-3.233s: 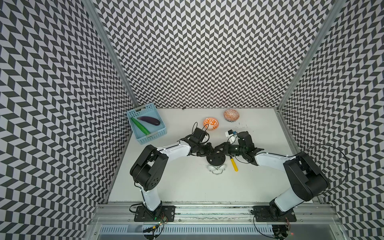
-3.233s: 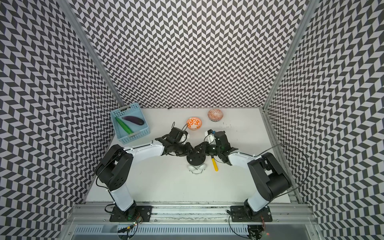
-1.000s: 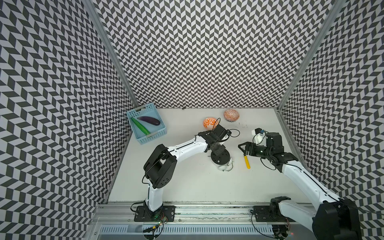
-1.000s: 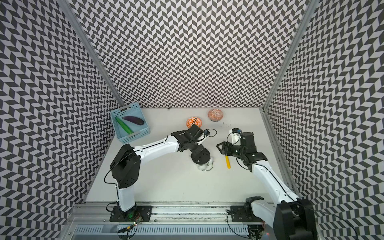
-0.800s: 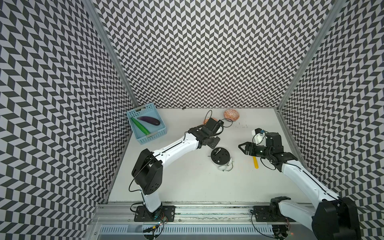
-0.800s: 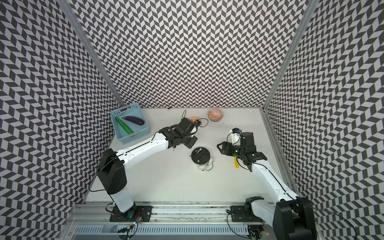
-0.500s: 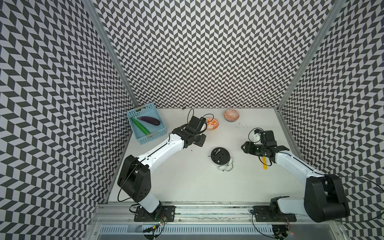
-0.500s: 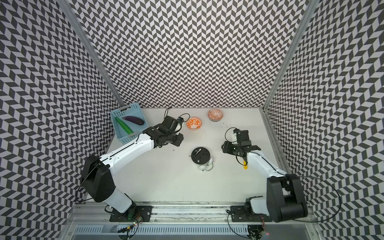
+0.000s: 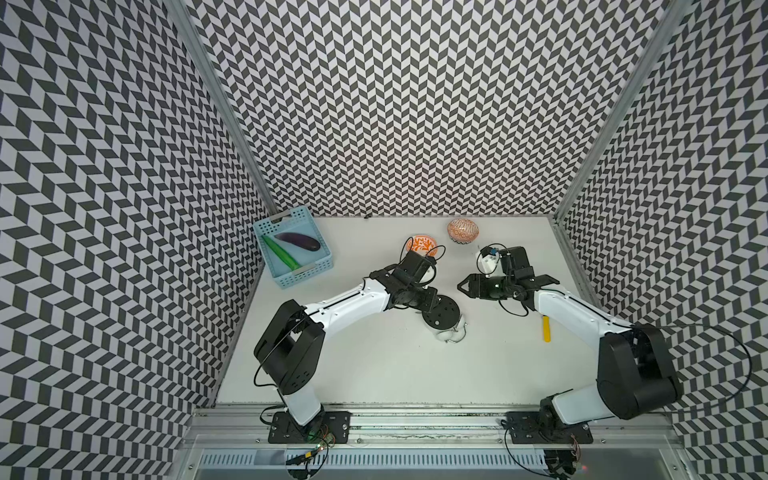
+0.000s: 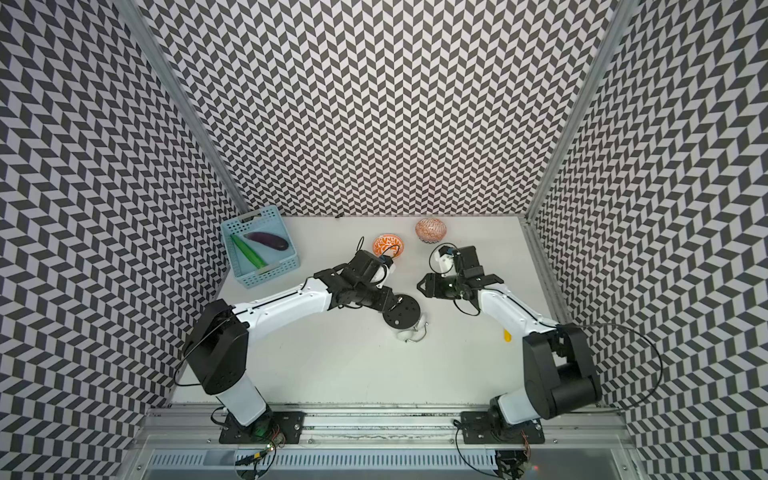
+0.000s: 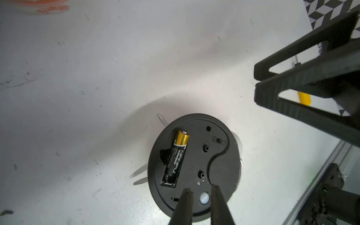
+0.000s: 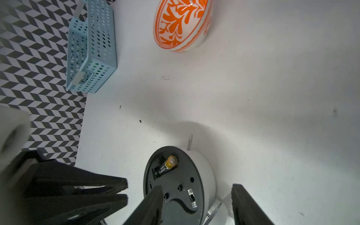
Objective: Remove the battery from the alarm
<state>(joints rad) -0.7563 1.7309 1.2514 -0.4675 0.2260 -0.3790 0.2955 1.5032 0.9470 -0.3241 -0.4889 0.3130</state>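
The alarm (image 11: 194, 165) lies face down on the table (image 9: 374, 365), the battery (image 11: 176, 158) seated in its open back compartment. The left gripper (image 11: 200, 191) hovers over the back's rim just beside the battery, jaws nearly closed on nothing. The right gripper (image 12: 196, 191), jaws apart and empty, hovers off to the right of the alarm.

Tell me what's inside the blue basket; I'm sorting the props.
In both top views the blue basket holds a purple eggplant and a green cucumber-like vegetable. Anything beneath them is covered.
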